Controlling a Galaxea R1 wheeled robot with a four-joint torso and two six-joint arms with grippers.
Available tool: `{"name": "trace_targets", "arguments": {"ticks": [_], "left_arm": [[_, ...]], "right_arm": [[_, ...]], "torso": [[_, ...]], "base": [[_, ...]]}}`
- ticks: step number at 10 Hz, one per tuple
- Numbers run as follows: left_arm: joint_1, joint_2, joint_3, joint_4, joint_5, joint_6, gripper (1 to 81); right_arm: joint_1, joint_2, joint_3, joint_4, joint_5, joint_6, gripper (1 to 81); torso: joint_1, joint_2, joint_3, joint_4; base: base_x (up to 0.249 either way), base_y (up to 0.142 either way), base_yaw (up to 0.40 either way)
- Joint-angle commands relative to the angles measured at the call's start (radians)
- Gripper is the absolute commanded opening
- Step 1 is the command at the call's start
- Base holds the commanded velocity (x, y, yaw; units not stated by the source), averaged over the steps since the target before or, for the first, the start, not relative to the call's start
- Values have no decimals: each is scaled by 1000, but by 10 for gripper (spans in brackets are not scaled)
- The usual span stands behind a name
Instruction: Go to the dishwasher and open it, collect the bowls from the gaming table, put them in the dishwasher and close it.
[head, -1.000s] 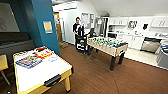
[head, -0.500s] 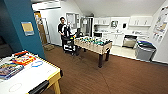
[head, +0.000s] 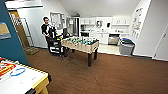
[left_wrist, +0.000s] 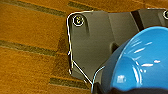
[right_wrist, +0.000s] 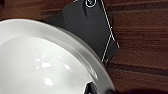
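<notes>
Status: I judge collection complete. A blue bowl (left_wrist: 140, 65) sits close under the left wrist camera and a white bowl (right_wrist: 47, 62) under the right; I cannot tell how either gripper's jaws stand. Both bowls show above brown floor (head: 120, 75). The gaming table (head: 25, 80) lies beside me at lower left. Remaining: loading and closing. The dishwasher (head: 114, 39) stands far across the kitchenette, steel front facing me, its handle bar horizontal. The door appears upright.

High head view facing the kitchen, both wrist views close, looking down on brown floor (head: 120, 75).
</notes>
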Motion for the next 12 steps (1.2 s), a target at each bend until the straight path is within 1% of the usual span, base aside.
{"name": "trace_targets", "arguments": {"ticks": [1,6,9,12], "left_arm": [[-44,-16,-7,14,42,7,10],[-44,-19,-7,14,42,7,10],[-44,-24,-4,12,39,7,10],[-43,-27,-2,11,37,6,10]], "right_arm": [[34,-22,4,-14,-59,-1,10],[34,-22,2,-14,-59,-2,10],[34,-23,2,-15,-59,-2,10],[37,-22,2,-17,-59,-2,10]], "torso": [[0,0,0,0],[0,0,0,0],[0,0,0,0],[0,0,0,0]], "base": [[0,0,-397],[0,0,-364],[0,0,-191],[23,0,-61]]}}
